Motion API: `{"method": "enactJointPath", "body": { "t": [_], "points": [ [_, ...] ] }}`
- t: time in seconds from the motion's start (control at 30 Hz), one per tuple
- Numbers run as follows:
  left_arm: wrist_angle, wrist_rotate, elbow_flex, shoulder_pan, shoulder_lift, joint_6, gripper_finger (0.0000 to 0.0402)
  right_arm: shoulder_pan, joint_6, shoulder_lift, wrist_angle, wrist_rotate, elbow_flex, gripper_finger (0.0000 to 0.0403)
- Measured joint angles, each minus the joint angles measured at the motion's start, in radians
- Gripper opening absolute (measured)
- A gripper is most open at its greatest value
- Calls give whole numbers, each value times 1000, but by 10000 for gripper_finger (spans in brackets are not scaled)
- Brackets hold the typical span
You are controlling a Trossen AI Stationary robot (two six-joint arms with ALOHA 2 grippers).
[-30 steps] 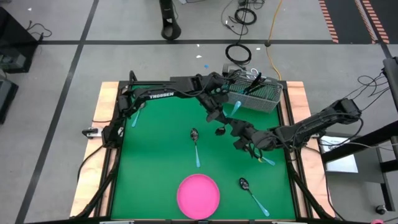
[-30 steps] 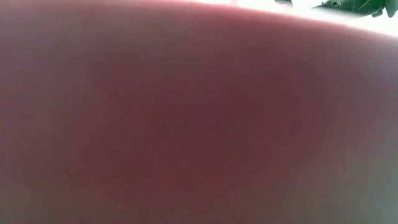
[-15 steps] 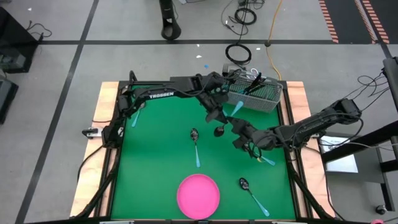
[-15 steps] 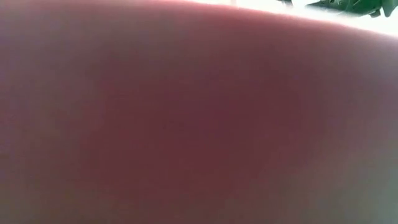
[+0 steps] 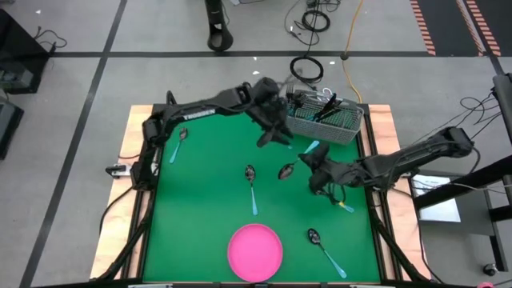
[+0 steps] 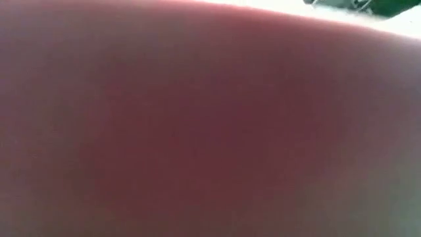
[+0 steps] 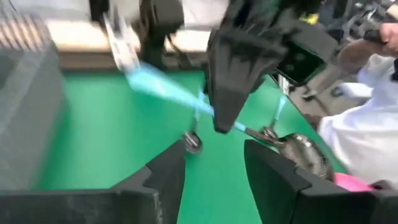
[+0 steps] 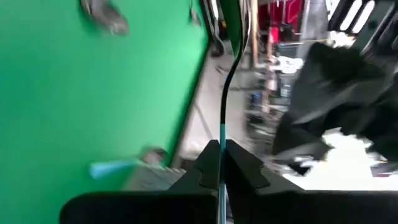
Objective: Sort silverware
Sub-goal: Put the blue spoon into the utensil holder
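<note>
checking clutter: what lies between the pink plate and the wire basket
In the high view, one spoon lies on the green mat between the pink plate and the basket.

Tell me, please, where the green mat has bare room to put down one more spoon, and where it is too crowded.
Free: the wide green patch between the spoon near the left edge, the middle spoon and the pink plate. Crowded: the right side, where both grippers work beside the wire basket, and near the spoon by the plate.
</note>
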Motion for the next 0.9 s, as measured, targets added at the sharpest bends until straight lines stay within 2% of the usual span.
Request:
{"method": "enactJointPath", "body": {
  "t": [0.1, 0.27, 0.33, 0.43, 0.63, 0.9],
  "points": [
    [1, 0, 1, 31, -52, 115, 170, -20, 158, -84, -71, -117, 0, 0],
    [21, 19, 1, 51, -71, 297, 171, -90, 464, -190, -26, -316, 0, 0],
    [57, 58, -9, 40, -57, 342, 171, -122, 539, -219, 10, -391, 0, 0],
    [172, 64, -39, 20, -32, 327, 171, -158, 615, -252, 98, -461, 0, 0],
    [412, 89, -44, -17, -8, 237, 171, -211, 761, -267, 163, -458, 1, 0],
    [497, 93, -43, -35, -7, 190, 171, -245, 889, -266, 125, -427, -10, 0]
  ]
}}
